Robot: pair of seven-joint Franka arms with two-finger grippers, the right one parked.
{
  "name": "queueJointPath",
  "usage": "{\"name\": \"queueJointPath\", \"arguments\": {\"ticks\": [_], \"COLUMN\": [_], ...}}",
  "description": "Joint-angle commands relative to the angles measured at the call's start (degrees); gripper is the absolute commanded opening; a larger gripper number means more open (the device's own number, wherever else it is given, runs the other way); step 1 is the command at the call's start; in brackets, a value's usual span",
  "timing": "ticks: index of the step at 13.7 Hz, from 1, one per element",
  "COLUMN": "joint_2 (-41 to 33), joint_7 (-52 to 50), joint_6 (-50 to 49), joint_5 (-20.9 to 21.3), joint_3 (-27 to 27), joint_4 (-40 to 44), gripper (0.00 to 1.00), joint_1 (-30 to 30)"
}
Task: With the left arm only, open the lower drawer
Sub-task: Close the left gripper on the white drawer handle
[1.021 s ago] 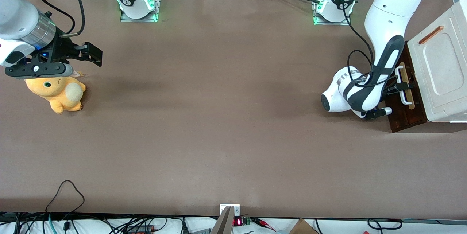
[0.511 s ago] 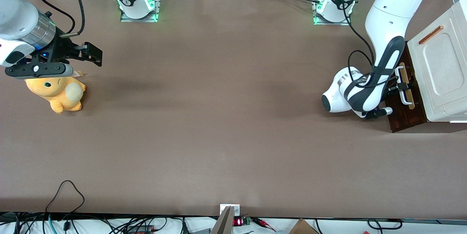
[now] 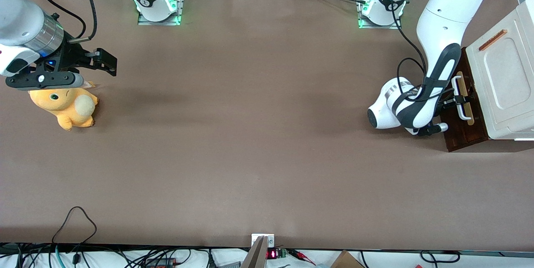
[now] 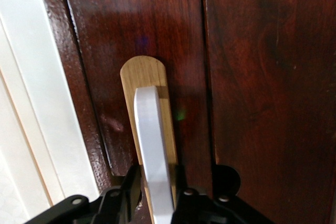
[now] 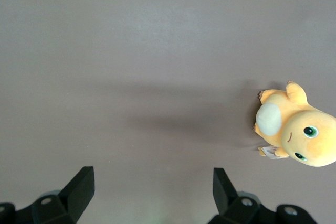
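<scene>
The lower drawer [image 3: 467, 132] is a dark brown wooden front at the foot of the white cabinet [image 3: 500, 84], at the working arm's end of the table. Its white bar handle [image 3: 462, 113] sits on a tan strip [image 4: 143, 72]. The left arm [image 3: 442, 21] bends down in front of the drawer, with its black gripper [image 3: 459, 100] at the handle. In the left wrist view the handle [image 4: 152, 145] passes between the two black fingers of the gripper [image 4: 155, 182], which press close on either side of it. The brown drawer front [image 4: 247, 77] fills that view.
A small orange strip [image 3: 492, 39] lies on the cabinet's top. An orange plush toy [image 3: 64, 107] lies on the brown table under the parked arm, also in the right wrist view as the same toy [image 5: 291, 129]. Cables run along the table's near edge.
The left arm's elbow has shifted by only a few pixels. The gripper stays at the handle and the drawer front has not visibly moved.
</scene>
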Motion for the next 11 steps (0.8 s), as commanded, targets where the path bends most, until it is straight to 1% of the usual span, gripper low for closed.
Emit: {"name": "queueJointPath", "arguments": {"ticks": [1, 5, 11], "joint_2": [0.44, 0.61, 0.88], "joint_7": [-0.63, -0.63, -0.63], "joint_6": [-1.41, -1.51, -1.51], "joint_5": [2.23, 2.23, 2.23], "joint_3": [-0.18, -0.18, -0.27], "joint_4": [-0.1, 0.07, 0.6], "gripper": [0.25, 0.13, 0.04], "joint_1": [0.0, -0.09, -0.35]}}
